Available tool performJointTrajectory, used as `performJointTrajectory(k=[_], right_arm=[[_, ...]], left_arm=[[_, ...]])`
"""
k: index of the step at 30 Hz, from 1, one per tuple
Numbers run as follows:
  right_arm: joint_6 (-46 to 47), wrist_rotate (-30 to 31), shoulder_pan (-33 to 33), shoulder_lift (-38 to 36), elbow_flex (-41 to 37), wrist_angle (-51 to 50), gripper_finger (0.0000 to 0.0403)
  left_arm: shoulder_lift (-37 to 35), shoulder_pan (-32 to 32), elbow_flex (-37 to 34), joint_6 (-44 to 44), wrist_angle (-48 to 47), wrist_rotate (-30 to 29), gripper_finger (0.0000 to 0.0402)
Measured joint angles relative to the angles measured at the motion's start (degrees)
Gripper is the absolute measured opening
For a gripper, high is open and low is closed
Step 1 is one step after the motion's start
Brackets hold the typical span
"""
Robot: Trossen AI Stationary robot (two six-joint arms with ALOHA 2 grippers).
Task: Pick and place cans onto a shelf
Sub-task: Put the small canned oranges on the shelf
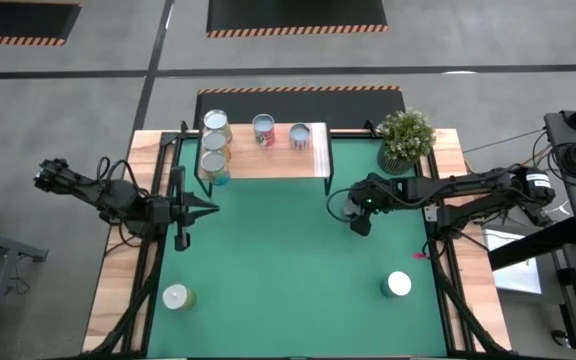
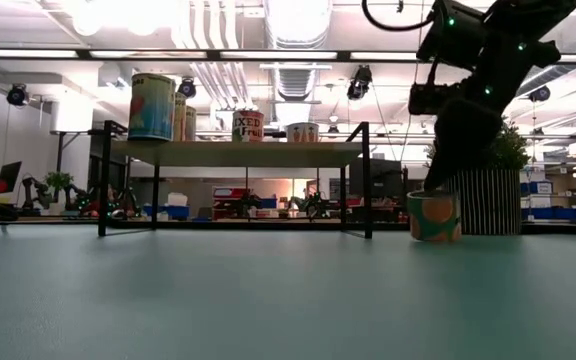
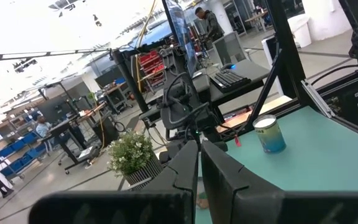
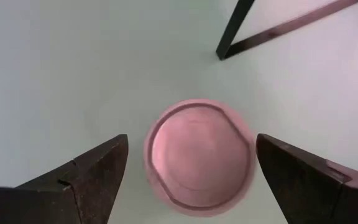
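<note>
Lower down the high view, two loose white-topped round tins (image 1: 177, 297) and (image 1: 398, 284) on the green mat, well apart. Mid-frame right, right gripper (image 1: 349, 207) spread wide, poised directly above the orange-and-teal labelled metal can (image 2: 434, 216), straddling but apparently not touching it. Best descend straight, centre the round lid (image 4: 199, 157) between both fingers, then close. Mid-left, left gripper (image 1: 206, 210) pressed together, empty, waiting. Farther up, light wooden shelf on black legs (image 1: 268, 162), five cans already on top, just beside the potted green plant (image 1: 406, 138).
</note>
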Motion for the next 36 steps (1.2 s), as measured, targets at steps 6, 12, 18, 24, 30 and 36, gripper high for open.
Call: performJointTrajectory(k=[6,12,18,24,30,36], right_arm=[[-0.58,0.88,0.02,0.07,0.04,-1.57,0.0341],[-0.16,1.25,0.06,0.18,-0.29,-2.33,0.0341],[0.06,1.24,0.06,0.18,-0.30,-2.34,0.0341],[0.11,1.18,0.06,0.52,-1.66,-1.82,0.0341],[-0.15,0.72,0.06,2.05,-3.91,3.12,0.0337],[-0.08,-0.27,0.04,2.42,-3.89,3.37,0.0287]], left_arm=[[0.00,-0.02,-0.02,-0.15,0.00,0.00,0.0003],[0.00,-0.01,-0.02,-0.47,-0.02,0.00,0.0004],[0.00,-0.02,-0.05,-0.69,-0.02,0.00,0.0004],[0.00,-0.02,-0.05,-1.07,-0.02,0.00,0.0004],[0.02,-0.01,-0.07,-1.10,0.00,0.00,0.0004],[0.03,-0.01,-0.07,-1.11,0.00,0.00,0.0004]])
